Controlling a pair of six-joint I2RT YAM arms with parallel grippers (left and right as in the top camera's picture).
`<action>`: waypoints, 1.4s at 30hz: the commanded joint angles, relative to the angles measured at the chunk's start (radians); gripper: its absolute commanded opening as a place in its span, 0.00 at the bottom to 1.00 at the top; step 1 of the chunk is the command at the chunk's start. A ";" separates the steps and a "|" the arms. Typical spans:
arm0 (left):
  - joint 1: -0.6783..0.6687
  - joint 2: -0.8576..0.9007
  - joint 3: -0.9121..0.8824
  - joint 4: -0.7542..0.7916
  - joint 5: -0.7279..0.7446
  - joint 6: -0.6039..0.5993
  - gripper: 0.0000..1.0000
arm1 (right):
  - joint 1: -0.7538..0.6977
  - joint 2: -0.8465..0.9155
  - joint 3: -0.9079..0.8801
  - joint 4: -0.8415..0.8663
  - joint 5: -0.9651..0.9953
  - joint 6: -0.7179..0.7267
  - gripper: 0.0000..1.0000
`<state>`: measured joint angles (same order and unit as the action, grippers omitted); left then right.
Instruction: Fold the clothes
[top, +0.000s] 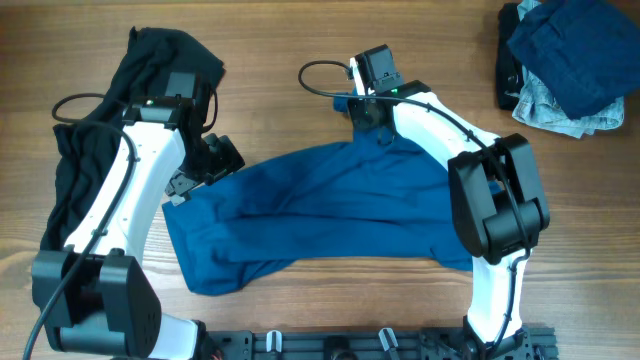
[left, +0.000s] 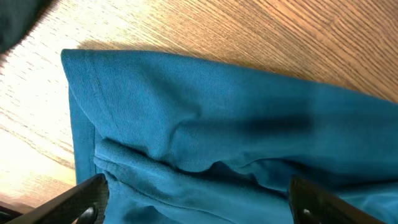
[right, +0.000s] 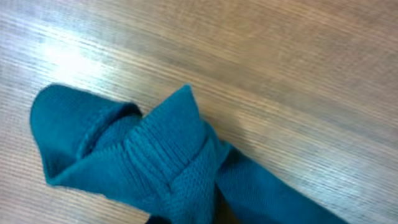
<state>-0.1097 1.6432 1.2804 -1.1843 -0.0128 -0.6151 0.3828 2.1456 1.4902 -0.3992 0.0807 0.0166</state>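
1. Centrally, the teal shirt lies rumpled on the wood table. It runs from near-left to far-right and sits closer to the near edge than the far edge.
2. At the shirt's left end, the left gripper hangs over the cloth w/ jaws released and standing wide. In the left wrist view the two dark fingertips show at btm left and btm right, w/ a folded, seamed edge of teal cloth spread between and beyond them. No cloth is pinched there.
3. At the shirt's far edge, approx. table ctr, the right gripper is clenched on the teal shirt. The right wrist view shows a ribbed band of the shirt gathered into a bunch that narrows toward the btm of the frame, where the jaws meet. The fingers themselves are barely in view.
4. Beside that bunch, bare wood shows on the top and right of the right wrist view.
5. Along the left edge, up to the far-left corner, a black garment lies limp, partly under the left arm. It is apart from the teal shirt.
6. At the far-right corner sits a navy and pale-denim heap, well apart from both grippers.
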 joint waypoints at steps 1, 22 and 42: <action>-0.005 0.003 0.003 0.000 0.008 0.008 0.91 | -0.002 0.022 0.017 0.108 0.094 0.066 0.04; -0.155 0.007 0.002 0.095 0.013 0.030 0.79 | -0.216 -0.034 0.301 -0.003 0.236 0.163 0.99; -0.100 0.191 0.003 0.454 0.227 -0.387 0.84 | -0.218 -0.422 0.331 -0.845 -0.343 0.357 1.00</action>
<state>-0.2111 1.8332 1.2785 -0.6930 0.2474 -0.8490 0.1627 1.7172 1.8225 -1.2243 -0.2420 0.3637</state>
